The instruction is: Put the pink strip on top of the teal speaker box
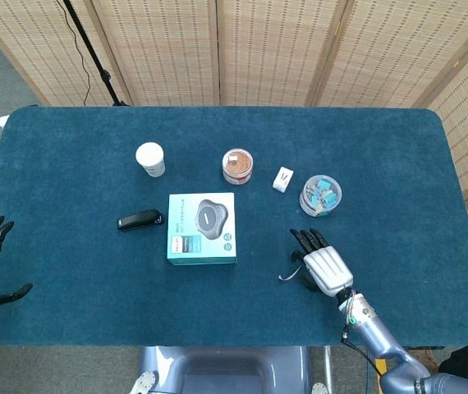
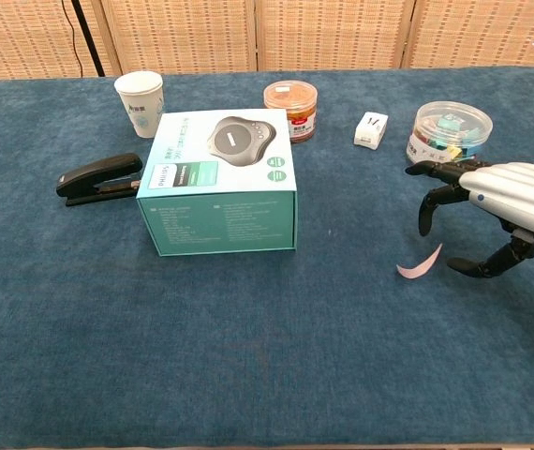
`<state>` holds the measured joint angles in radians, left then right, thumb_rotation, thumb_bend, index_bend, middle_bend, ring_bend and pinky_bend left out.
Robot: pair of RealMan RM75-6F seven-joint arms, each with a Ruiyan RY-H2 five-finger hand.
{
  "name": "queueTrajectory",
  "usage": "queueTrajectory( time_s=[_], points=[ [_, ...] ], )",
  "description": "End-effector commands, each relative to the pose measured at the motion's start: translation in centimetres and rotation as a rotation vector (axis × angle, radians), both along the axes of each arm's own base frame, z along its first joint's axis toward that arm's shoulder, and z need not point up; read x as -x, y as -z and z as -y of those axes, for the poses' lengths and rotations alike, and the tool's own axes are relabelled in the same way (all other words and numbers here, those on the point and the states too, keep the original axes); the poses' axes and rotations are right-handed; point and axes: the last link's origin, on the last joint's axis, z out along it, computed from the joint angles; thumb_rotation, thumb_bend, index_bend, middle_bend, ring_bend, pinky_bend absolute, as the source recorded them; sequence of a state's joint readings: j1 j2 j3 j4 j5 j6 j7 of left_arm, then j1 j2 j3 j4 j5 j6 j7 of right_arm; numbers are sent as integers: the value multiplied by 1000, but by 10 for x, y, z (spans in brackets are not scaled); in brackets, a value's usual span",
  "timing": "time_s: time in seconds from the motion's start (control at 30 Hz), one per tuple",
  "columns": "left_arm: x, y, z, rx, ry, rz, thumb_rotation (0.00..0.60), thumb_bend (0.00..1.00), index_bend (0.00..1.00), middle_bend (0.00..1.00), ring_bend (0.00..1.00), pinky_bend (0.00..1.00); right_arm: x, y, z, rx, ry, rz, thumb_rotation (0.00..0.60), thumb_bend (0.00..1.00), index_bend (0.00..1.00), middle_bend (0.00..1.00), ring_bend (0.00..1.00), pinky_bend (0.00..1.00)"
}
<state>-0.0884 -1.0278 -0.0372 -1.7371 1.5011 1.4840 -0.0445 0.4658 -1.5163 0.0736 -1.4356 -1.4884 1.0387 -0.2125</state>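
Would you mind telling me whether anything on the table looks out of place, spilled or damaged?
Nothing is spilled or broken. The one oddity is the pink strip, which curls up off the cloth instead of lying flat, beside the open right hand. The teal speaker box sits square, with nothing on it.

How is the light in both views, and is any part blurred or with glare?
Head view: even, soft light, sharp, no glare; the strip is small there beside the right hand. Chest view: also even, faint shadows under the box and stapler; the right hand is cut by the frame edge, not blurred.
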Motion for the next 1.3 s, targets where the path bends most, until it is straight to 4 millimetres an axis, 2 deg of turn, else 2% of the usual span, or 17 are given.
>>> queueTrajectory(
  time_s=[0.03,1.03,1.3],
  points=[
    [0,0,0,1,0,1,600,0,0,0,0,0,0,3,1,-8,4,0,600,408,396,0,0,0],
    [1,0,-1,6,-5,7,600,0,0,0,0,0,2,13,6,-15,11,-12,600,409,490,0,0,0],
    [1,0,-1,9,-7,9,600,0,0,0,0,0,3,16,6,-17,13,-16,600,442,511,0,0,0]
  ],
)
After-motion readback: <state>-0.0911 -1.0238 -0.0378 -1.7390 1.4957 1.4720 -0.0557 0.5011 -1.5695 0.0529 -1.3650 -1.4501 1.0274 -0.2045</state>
